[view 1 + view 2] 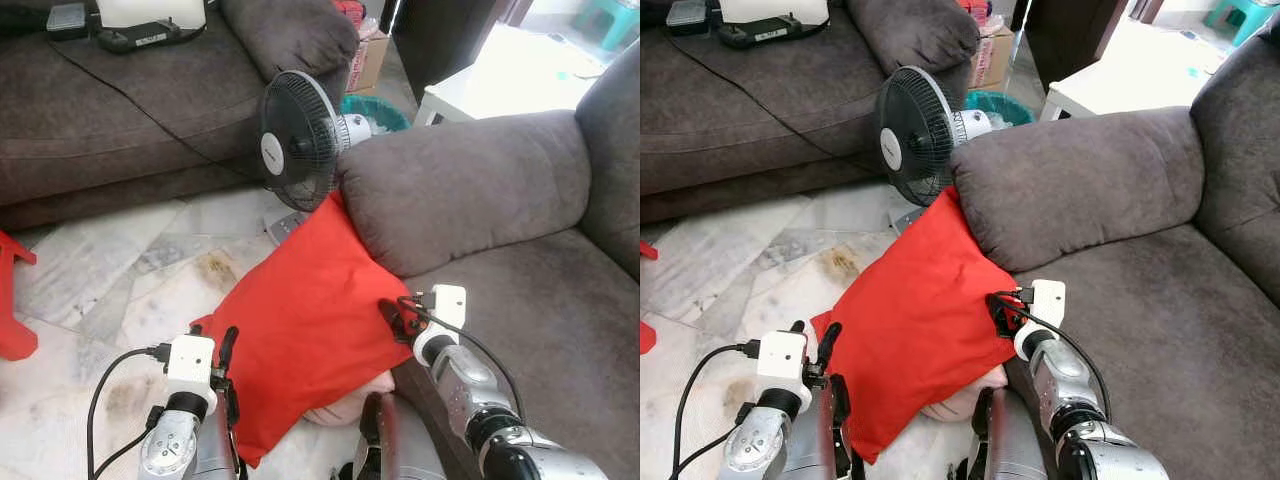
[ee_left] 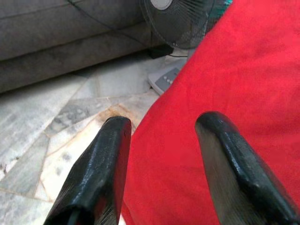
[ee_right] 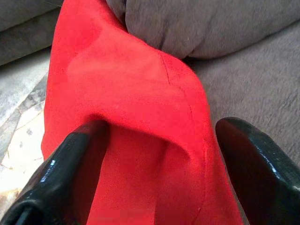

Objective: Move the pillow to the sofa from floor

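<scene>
A red pillow (image 1: pixel 300 320) stands tilted, its top corner leaning on the grey sofa's armrest (image 1: pixel 460 190) and its lower end over the marble floor (image 1: pixel 110 290). My left gripper (image 1: pixel 215 345) is at the pillow's lower left edge. In the left wrist view it (image 2: pixel 164 121) is open, and the pillow's edge runs between the fingers. My right gripper (image 1: pixel 398 318) is at the pillow's right edge, beside the sofa seat (image 1: pixel 540 310). In the right wrist view it (image 3: pixel 161 126) is open wide around a fold of the red cloth (image 3: pixel 140 112).
A black standing fan (image 1: pixel 298 140) is just behind the pillow's top corner, next to the armrest. A second grey sofa (image 1: pixel 100 110) with a cable and devices lies at the back left. A red stool (image 1: pixel 12 300) is at the left edge. A white table (image 1: pixel 500 70) is behind the armrest.
</scene>
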Robot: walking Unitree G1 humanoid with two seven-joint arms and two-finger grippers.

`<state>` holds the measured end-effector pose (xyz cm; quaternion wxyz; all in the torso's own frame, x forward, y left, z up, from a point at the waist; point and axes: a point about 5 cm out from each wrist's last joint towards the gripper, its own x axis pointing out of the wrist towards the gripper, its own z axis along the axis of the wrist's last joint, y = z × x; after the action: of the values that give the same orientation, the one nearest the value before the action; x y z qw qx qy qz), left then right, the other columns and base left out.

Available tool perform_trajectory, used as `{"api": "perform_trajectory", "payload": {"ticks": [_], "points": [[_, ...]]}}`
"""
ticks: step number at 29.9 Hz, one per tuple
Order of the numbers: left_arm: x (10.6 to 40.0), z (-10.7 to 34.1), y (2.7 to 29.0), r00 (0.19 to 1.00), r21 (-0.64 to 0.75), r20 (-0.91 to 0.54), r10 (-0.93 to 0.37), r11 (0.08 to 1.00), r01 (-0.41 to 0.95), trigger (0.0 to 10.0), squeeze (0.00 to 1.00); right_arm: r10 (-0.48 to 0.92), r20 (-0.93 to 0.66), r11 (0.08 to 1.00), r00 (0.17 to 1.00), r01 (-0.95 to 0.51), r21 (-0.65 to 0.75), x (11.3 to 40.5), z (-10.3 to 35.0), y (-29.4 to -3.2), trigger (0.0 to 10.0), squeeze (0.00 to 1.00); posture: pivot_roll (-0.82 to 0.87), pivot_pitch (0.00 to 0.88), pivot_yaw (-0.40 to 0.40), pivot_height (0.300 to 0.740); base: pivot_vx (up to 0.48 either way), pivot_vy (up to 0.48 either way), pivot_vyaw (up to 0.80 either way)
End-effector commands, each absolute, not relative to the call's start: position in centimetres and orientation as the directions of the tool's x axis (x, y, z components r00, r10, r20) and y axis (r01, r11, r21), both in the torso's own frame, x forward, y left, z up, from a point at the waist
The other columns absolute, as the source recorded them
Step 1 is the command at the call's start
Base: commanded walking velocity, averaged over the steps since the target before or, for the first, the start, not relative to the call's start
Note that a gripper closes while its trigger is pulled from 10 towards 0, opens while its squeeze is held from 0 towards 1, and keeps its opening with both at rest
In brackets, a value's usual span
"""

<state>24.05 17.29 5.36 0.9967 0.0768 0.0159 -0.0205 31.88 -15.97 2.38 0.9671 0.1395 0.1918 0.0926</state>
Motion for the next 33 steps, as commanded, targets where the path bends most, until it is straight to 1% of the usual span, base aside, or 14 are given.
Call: {"api": "perform_trajectory", "payload": {"ticks": [1, 3, 4, 6, 7, 20, 33], "points": [[23.6, 5.3, 17.0, 0.998, 0.147, -0.046, -0.040, 0.988, 0.047, 10.0, 0.00, 0.219, -0.363, 0.945, 0.906, -0.105, 0.310, 31.4, 1.8, -16.3, 10.0, 0.00, 0.23, 0.236, -0.173, 0.571, 0.000, 0.000, 0.00], [23.4, 5.5, 16.9, 0.998, 0.147, -0.042, -0.040, 0.988, 0.046, 10.0, 0.00, 0.221, -0.370, 0.946, 0.902, -0.106, 0.306, 31.2, 1.6, -16.2, 10.0, 0.00, 0.23, 0.246, -0.174, 0.571, 0.000, 0.000, 0.00], [23.3, 5.6, 16.9, 0.998, 0.147, -0.041, -0.039, 0.988, 0.045, 10.0, 0.00, 0.226, -0.373, 0.946, 0.900, -0.110, 0.306, 31.1, 1.5, -16.2, 3.8, 0.00, 0.23, 0.251, -0.175, 0.571, 0.000, 0.000, 0.00], [23.2, 5.6, 16.9, 0.998, 0.147, -0.041, -0.039, 0.988, 0.044, 10.0, 0.00, 0.228, -0.373, 0.945, 0.899, -0.113, 0.305, 31.1, 1.5, -16.2, 3.8, 0.00, 0.23, 0.253, -0.175, 0.571, 0.000, 0.000, 0.00], [22.9, 5.7, 16.9, 0.998, 0.146, -0.042, -0.037, 0.988, 0.043, 10.0, 0.00, 0.234, -0.371, 0.944, 0.899, -0.118, 0.307, 31.0, 1.4, -16.1, 0.0, 0.00, 0.23, 0.266, -0.176, 0.571, 0.000, 0.000, 0.00], [22.5, 6.3, 16.7, 0.998, 0.141, -0.042, -0.037, 0.989, 0.042, 10.0, 0.00, 0.245, -0.357, 0.935, 0.901, -0.122, 0.332, 30.8, 1.3, -16.2, 0.0, 0.00, 0.23, 0.297, -0.182, 0.571, 0.000, 0.000, 0.00], [22.7, 6.6, 16.7, 0.999, 0.141, -0.043, -0.028, 0.989, 0.034, 10.0, 0.00, 0.245, -0.327, 0.925, 0.913, -0.120, 0.360, 31.1, 1.7, -16.2, 0.0, 0.00, 0.23, 0.288, -0.185, 0.571, 0.000, 0.000, 0.00]]}}
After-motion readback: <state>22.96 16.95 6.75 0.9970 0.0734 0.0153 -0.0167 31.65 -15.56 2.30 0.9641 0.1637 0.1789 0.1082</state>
